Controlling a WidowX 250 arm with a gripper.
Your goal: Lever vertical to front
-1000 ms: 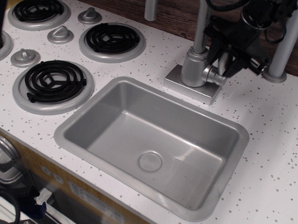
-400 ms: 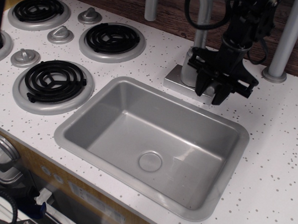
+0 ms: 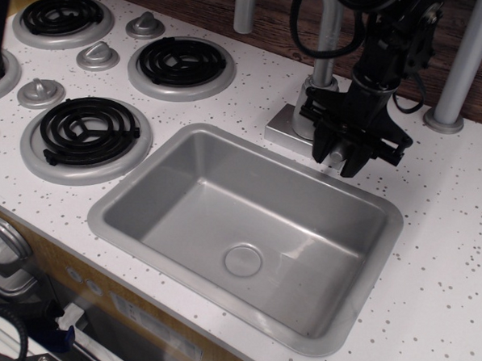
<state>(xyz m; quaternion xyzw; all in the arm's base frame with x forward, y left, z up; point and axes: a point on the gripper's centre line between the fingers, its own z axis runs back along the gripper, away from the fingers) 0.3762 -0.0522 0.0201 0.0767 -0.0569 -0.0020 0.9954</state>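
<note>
The faucet body stands on its silver base behind the sink. My black gripper hangs in front of the faucet's right side, pointing down over the sink's back rim. The silver-grey end of the lever shows between the two black fingers, pointing towards the front. The fingers sit close on both sides of it. The rest of the lever and its pivot are hidden behind the gripper.
The grey sink basin lies just below the gripper. The curved spout pipe rises at the back. A silver post stands at the right. Stove burners and knobs are at the left.
The gripper came down from behind and above the faucet to its front. It then shifted slightly left, and the lever end now shows between the fingers.
</note>
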